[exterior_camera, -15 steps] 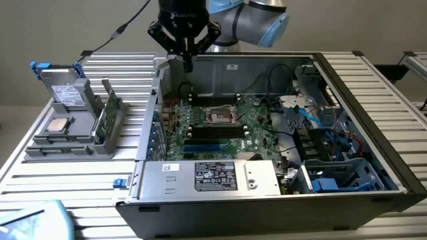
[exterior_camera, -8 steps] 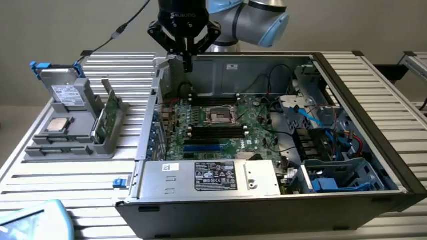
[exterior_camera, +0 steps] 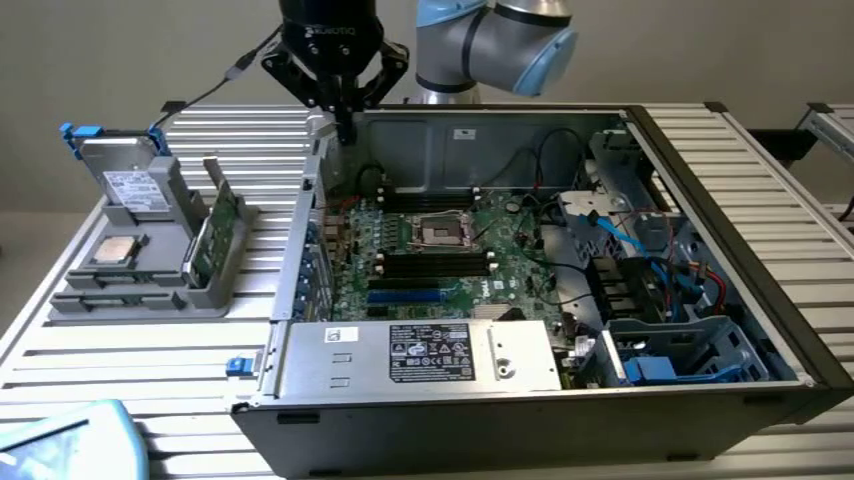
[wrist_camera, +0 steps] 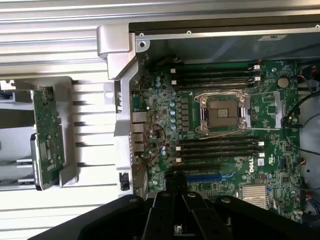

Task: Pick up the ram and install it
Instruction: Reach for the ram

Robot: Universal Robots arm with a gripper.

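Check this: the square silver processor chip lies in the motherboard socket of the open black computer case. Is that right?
No. The square silver processor chip lies on the grey tray beside the open black computer case, as the exterior view shows.

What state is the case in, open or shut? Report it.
Open: the case has no side panel on, and the motherboard inside lies exposed.
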